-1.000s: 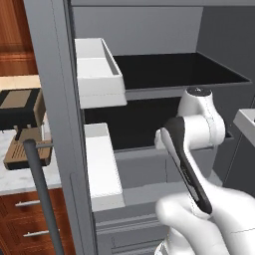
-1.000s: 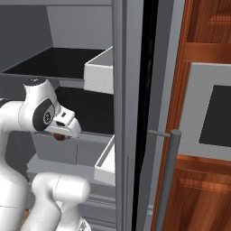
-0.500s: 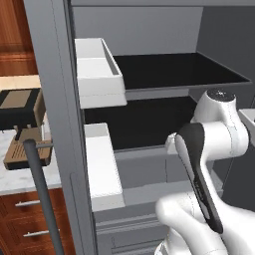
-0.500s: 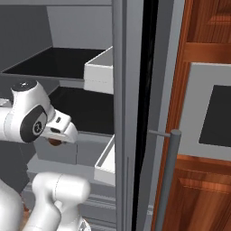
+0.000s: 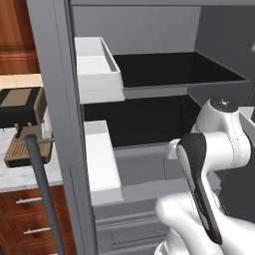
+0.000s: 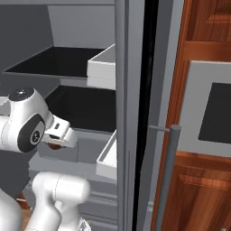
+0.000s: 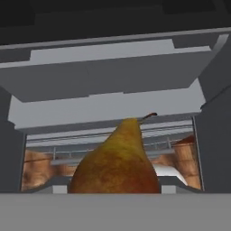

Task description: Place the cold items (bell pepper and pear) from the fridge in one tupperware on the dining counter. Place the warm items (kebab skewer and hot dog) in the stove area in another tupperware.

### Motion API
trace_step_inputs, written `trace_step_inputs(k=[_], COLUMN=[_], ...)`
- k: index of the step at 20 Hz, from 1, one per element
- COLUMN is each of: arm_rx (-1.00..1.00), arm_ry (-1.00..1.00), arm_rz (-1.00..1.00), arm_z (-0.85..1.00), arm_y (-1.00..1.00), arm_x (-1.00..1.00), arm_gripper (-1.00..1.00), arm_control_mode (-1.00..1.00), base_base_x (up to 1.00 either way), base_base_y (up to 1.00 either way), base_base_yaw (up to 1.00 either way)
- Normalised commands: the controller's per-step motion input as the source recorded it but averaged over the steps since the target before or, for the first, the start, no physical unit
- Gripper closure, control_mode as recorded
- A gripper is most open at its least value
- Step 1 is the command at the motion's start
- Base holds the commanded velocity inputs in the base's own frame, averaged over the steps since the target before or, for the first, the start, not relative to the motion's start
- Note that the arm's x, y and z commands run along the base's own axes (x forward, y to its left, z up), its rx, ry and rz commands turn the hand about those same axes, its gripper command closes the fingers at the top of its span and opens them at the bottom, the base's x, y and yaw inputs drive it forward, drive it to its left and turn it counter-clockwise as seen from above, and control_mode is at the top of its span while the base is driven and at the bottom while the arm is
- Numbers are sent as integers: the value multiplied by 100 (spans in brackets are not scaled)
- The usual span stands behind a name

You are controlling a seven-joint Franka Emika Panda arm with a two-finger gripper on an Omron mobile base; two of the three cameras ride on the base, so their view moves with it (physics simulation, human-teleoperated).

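The open grey fridge (image 5: pixel 149 50) has two dark, bare shelves (image 5: pixel 174 69) with free room above each, and white door bins (image 5: pixel 97 62) stand at their left edge. In front of the lower shelf, the white robot hand (image 6: pixel 61 137) grips a brown-yellow speckled pear (image 7: pixel 116 164), stem up, close before the pale grey fridge drawer front (image 7: pixel 108 76).

A yellow-brown speckled pear (image 7: pixel 116 160) stands upright right before me, its stem tipped toward the right.
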Motion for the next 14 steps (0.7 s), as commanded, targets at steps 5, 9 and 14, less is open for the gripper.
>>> trace_step_inputs(k=[5,9,14], arm_rx=[0,0,0], arm_ry=[0,0,0], arm_rz=[0,0,0], arm_z=[0,0,0], arm_y=[0,0,0], arm_x=[0,0,0], arm_gripper=[100,100,100], arm_control_mode=[100,100,100], base_base_x=[-73,-54,-40], base_base_y=[0,-8,-11], base_base_yaw=[4,27,66])
